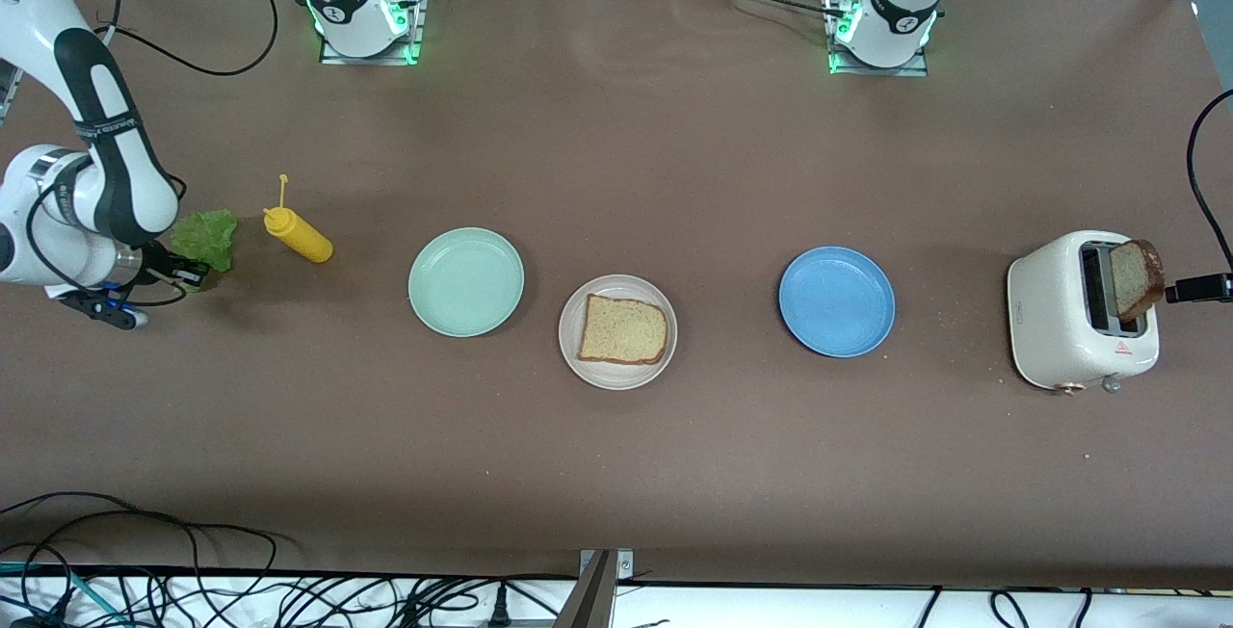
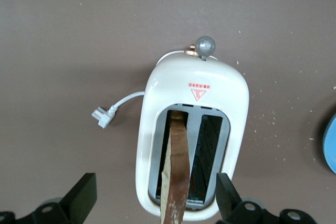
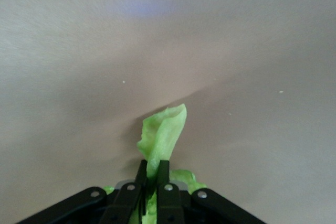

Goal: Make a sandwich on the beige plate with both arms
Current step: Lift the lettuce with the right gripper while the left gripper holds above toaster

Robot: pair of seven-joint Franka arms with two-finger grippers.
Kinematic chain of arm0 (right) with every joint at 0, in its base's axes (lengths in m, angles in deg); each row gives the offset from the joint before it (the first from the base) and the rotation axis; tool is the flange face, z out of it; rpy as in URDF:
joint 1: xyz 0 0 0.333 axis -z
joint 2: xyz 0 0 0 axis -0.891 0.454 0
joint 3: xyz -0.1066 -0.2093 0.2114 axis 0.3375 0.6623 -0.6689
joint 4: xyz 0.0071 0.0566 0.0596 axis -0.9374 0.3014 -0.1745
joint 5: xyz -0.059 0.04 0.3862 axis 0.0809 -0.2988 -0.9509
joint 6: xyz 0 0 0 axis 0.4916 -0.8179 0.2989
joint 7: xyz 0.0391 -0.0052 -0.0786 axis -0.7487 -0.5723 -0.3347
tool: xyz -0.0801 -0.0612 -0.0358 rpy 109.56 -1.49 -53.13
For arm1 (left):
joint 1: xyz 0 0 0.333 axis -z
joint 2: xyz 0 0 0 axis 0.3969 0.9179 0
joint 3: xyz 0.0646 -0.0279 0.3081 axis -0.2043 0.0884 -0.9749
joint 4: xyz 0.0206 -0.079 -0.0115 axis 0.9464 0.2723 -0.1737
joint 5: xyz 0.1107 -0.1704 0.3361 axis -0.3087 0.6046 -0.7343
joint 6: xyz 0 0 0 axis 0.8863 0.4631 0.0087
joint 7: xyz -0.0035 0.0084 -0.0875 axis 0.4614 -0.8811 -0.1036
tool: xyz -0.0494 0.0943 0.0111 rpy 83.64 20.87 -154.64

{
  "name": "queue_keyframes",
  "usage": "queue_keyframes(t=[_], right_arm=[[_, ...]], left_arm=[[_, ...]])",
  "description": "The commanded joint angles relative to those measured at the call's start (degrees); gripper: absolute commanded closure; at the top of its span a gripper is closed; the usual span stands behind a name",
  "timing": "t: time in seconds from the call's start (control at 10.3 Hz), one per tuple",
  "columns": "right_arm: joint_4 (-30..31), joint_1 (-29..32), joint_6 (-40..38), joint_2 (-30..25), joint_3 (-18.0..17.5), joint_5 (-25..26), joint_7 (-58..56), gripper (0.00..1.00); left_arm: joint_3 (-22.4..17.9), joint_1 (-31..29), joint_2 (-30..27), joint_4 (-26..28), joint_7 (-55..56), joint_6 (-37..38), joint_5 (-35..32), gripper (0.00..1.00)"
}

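Right gripper [image 3: 149, 179] is clamped on the lettuce leaf [image 1: 205, 237] beside the mustard bottle [image 1: 299, 234]; left gripper [image 2: 156, 195], jaws apart, hangs over the toaster [image 2: 191, 108] around its bread slice [image 2: 176, 174]; 1 slice [image 1: 622, 329] lies on the beige plate [image 1: 578, 363]

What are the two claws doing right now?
Left claw: open, over the toaster, astride the bread slice.
Right claw: closed on the lettuce.

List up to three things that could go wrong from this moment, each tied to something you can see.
1. The right pincer pinches only an edge of the ruffled green lettuce leaf; it might tear or slip when lifted.
2. The open left pincer straddles the brown bread slice leaning in the white toaster; closing off-centre could tip it.
3. The yellow squeeze bottle lies beside the lettuce, possibly in the arm's path.
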Motion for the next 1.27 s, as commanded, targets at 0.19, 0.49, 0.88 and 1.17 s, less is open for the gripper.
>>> queue_keyframes(t=[0.19, 0.49, 0.88, 1.17], right_arm=[[-17.40, -0.69, -23.24, -1.48, -3.67, 0.58, 0.13, 1.00], [-26.73, -1.40, -34.25, -1.66, -8.23, -0.91, 3.27, 1.00], [-29.74, -1.48, -36.04, -2.01, -19.38, -4.08, 26.78, 1.00], [-31.85, -5.15, -31.49, -0.78, -25.03, -4.17, 47.52, 1.00]], left_arm=[[0.43, -0.30, -8.27, 15.72, -0.44, -11.27, 1.16, 0.00], [0.52, -0.30, -10.30, 21.81, -0.27, -16.22, 1.16, 0.00], [0.52, -0.22, -11.45, 26.04, -0.27, -20.45, 1.16, 0.00], [0.61, -0.04, -11.45, 26.13, -0.18, -20.19, 1.16, 0.00]])
